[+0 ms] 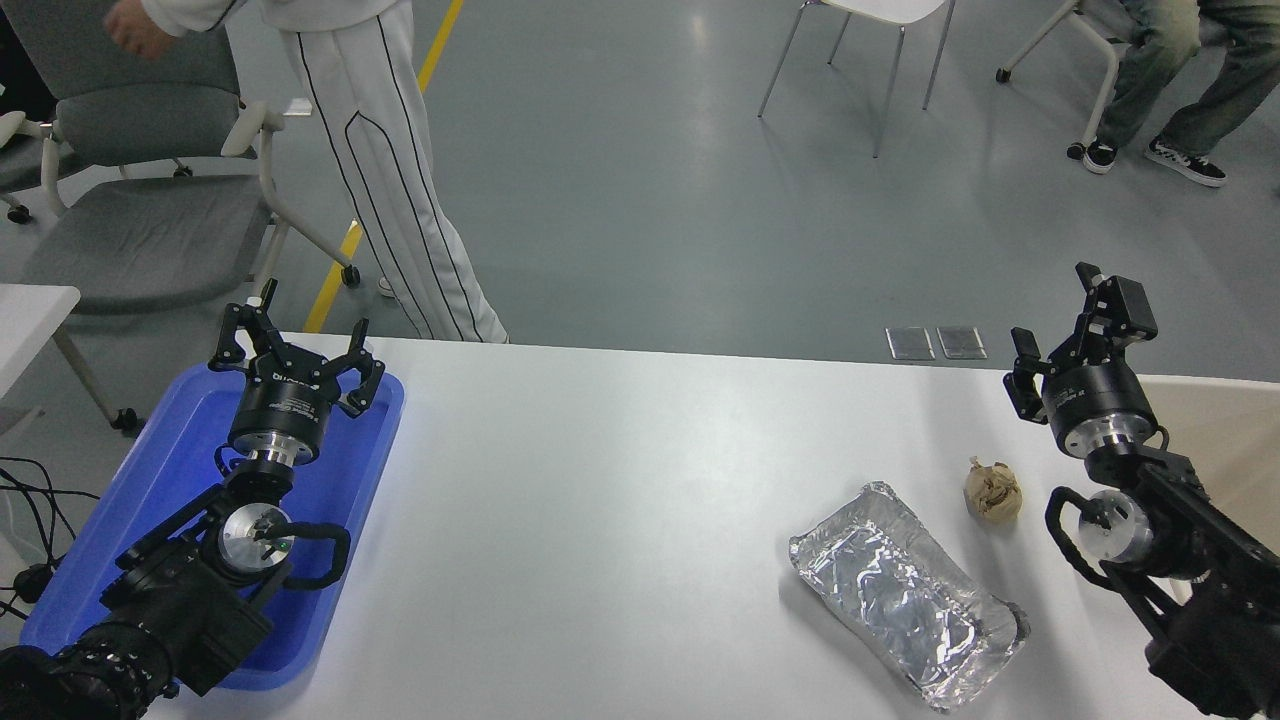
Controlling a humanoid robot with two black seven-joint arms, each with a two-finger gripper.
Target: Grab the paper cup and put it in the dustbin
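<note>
Black right gripper (1060, 335) hangs with its fingers spread wide and nothing between them, just beside the large beige rectangular dustbin (1225, 420) at the table's right edge. No paper cup shows anywhere in view; the left gripper (295, 345) sits open over the blue plastic tray (375, 440).

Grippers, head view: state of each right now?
Left gripper: open, empty, parked over the blue tray.
Right gripper: open, empty, raised near the dustbin; no paper cup in view.
</note>
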